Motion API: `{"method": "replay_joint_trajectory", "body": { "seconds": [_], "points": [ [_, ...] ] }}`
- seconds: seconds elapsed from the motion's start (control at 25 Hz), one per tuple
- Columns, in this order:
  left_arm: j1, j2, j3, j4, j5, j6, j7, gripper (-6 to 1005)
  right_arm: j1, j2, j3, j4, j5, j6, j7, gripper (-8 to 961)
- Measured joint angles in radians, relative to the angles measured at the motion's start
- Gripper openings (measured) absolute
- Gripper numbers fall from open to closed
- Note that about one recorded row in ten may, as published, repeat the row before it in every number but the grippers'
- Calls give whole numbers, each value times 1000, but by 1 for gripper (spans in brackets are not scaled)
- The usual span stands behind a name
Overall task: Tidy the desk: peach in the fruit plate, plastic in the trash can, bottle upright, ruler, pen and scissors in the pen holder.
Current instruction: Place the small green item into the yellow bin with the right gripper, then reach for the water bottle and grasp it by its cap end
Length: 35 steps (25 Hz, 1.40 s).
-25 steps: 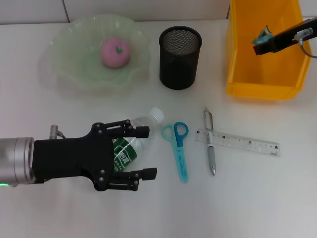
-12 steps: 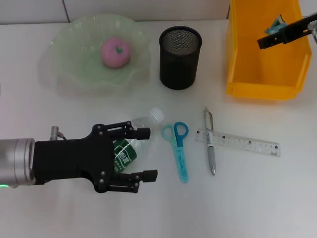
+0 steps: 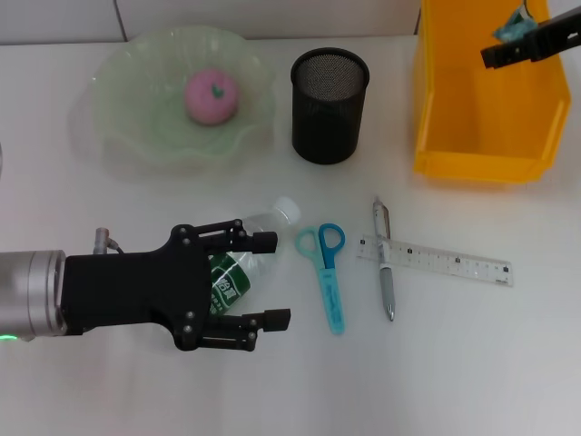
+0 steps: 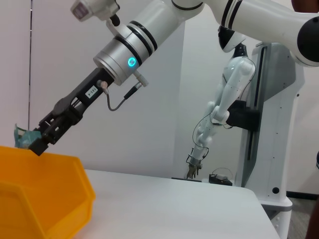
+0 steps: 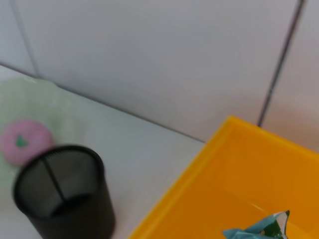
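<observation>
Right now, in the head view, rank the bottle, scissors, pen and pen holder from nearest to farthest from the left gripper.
1. Bottle, lying beneath the left gripper's open fingers.
2. Scissors, just to its right.
3. Pen, further right, across the ruler.
4. Pen holder, at the back.

1. Bright, even overhead light; the white worktop (image 3: pixel 472 363) looks washed out.
2. Shadows are short and soft.
3. The right wrist view is blurred, the pen holder (image 5: pixel 62 194) soft-edged.
</observation>
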Motion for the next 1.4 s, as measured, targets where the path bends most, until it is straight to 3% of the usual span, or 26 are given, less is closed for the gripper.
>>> {"method": "replay_joint_trajectory", "body": {
  "seconds": [0.52,0.64,0.8,1.12,1.2,1.28,1.4],
  "points": [
    [2,-2,3,0,0,2,-1,825,7,5,-35,-30,-22,-3,31,831],
    [2,-2,2,0,0,3,-1,825,-2,3,2,-32,46,-9,0,831],
    [5,-1,1,1,0,4,-1,825,-25,5,-24,-49,45,16,-11,831],
    [1,0,-1,1,0,6,-3,825,-9,-26,15,-11,107,-45,-11,832],
    [-1,0,-2,1,0,6,-3,825,-12,-24,18,-24,104,-43,-10,832],
    [-1,0,-4,1,0,8,-3,825,-28,-8,22,-75,109,-57,-18,832],
    [0,0,-5,1,-1,9,-3,825,-65,1,31,-130,216,-119,-61,832]
  ]
}}
